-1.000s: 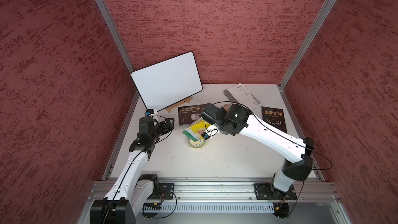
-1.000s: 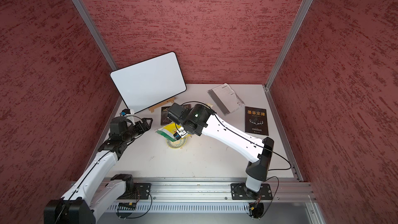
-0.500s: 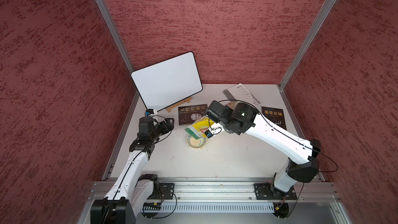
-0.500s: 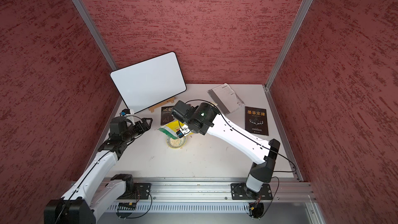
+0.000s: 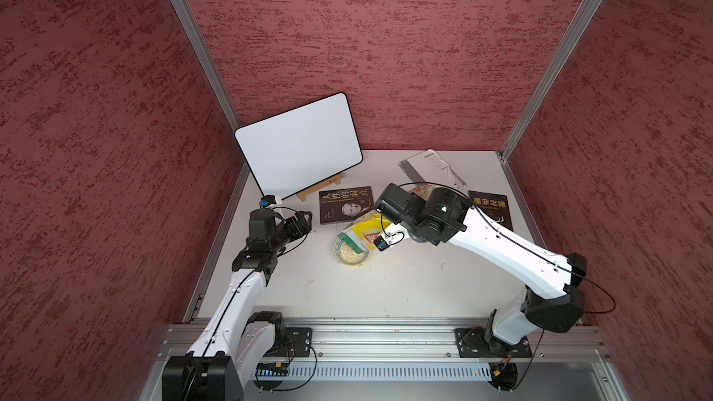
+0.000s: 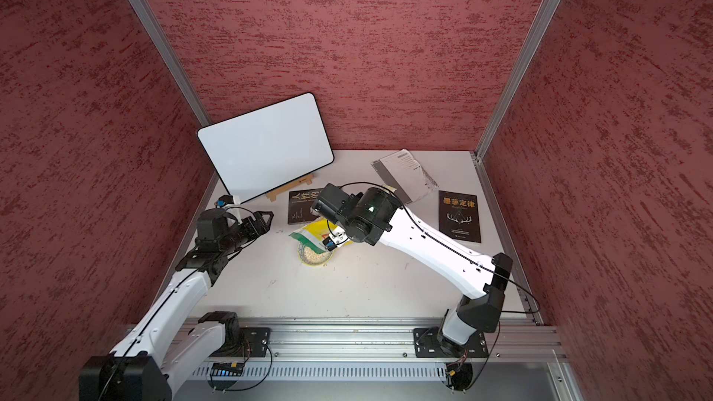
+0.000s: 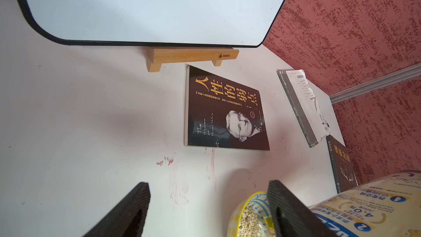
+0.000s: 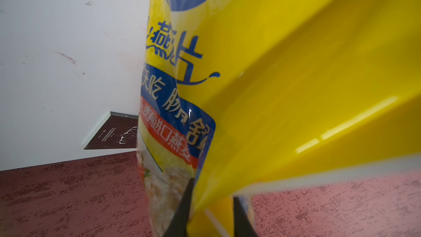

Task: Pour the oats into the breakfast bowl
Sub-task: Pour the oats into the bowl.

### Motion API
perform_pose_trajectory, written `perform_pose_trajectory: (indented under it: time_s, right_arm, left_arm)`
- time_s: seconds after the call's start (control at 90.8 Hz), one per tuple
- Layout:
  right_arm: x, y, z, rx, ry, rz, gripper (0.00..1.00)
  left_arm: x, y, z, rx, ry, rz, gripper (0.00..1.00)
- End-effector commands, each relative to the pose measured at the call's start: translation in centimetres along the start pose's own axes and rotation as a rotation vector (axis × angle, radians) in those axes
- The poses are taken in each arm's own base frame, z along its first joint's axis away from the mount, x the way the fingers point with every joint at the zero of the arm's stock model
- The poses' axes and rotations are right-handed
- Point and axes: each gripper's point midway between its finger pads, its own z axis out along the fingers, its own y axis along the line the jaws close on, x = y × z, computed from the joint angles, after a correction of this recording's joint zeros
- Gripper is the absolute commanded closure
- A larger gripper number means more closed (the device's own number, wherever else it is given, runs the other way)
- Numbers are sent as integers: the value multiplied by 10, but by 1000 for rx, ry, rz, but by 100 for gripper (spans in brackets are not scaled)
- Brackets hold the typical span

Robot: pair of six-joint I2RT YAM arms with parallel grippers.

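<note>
Oats [image 5: 349, 253] already fill much of the breakfast bowl [image 7: 233, 220] on the table [image 5: 386, 287], the SEAMILD bag [image 5: 365, 228] tipped over its 1 o'clock rim, pinched in the right jaws, left jaws spread empty at the bowl's 9 o'clock; only righting the bag seems left.

**Where Everything Sits**

The bowl [image 7: 233, 222] stands midway on the table [image 5: 386, 291], oats [image 5: 349, 254] inside it; the bag [image 5: 366, 230] hangs over its rim from the right rear. Just behind the bowl lies a book [image 5: 345, 205], and behind that a board [image 5: 299, 148] leans on its stand [image 5: 320, 191] (back-left corner). A second book [image 5: 490, 212] lies far right, a third book [image 5: 428, 165] behind it.
</note>
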Motion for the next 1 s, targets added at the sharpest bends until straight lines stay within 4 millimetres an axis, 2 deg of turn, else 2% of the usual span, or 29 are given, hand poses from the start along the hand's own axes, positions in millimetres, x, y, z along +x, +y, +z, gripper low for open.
perform_pose_trajectory:
  time_s: [0.0,0.815,0.992]
  right_arm:
    - [42,-22,-29,160,98,109,100]
    - [41,-37,-29,213,120,68,100]
    - [42,-31,-28,187,87,121,100]
  left_arm:
    - [-4,3,0,-12,-11,6,14]
    - [-3,3,0,-12,-9,5,14]
    - [-4,3,0,-12,-10,5,14]
